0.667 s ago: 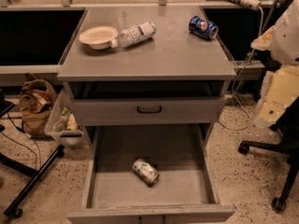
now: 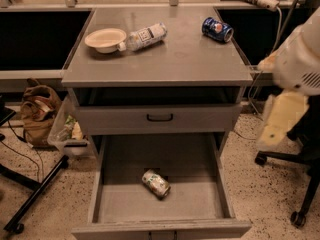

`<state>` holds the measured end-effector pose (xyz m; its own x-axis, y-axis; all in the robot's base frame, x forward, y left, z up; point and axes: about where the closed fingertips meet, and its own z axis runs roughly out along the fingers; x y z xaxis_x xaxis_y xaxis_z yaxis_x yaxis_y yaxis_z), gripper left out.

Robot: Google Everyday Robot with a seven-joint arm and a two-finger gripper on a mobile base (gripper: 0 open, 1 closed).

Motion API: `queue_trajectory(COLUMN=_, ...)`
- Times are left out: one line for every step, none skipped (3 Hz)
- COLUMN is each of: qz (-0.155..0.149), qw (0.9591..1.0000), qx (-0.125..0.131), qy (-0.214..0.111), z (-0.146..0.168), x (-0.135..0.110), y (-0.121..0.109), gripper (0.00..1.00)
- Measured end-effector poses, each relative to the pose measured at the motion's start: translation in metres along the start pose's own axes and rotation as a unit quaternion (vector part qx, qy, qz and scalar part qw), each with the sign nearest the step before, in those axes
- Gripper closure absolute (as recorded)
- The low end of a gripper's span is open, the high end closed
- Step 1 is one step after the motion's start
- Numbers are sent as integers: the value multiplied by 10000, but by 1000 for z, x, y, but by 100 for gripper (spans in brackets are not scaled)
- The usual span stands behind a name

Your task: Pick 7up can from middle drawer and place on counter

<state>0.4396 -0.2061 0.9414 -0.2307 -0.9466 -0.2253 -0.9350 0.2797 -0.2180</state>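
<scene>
Well, on my feed the gripper (image 2: pixel 280 119) hangs off the right side of the cabinet, about level with the upper drawer (image 2: pixel 160 117) and well apart from everything. It is spread fully open. The 7up can (image 2: pixel 156 183) lies on its side on the floor of the middle drawer (image 2: pixel 115 199), which stands pulled out; the can is roughly centred, touching no wall. Up on the counter (image 2: pixel 185 59) I see a blue soda can (image 2: pixel 217 29) lying at the right rear, and a clear plastic bottle (image 2: pixel 145 36) on its side, its cap end just beside a cream bowl (image 2: pixel 105 39).
</scene>
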Motion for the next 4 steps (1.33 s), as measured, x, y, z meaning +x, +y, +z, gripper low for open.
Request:
queue_trajectory(qz=218, qw=9994, qx=-143, qy=-212, z=72, x=-3, y=6, gripper=0)
queue_trajectory(qz=218, qw=9994, qx=-143, qy=-212, z=72, x=-3, y=6, gripper=0)
queue_trajectory(qz=242, qw=9995, qx=-70, qy=-174, z=77, x=-4, y=8, gripper=0)
queue_trajectory(qz=311, qw=9994, qx=75, qy=-98, z=133, x=-17, y=18, gripper=0)
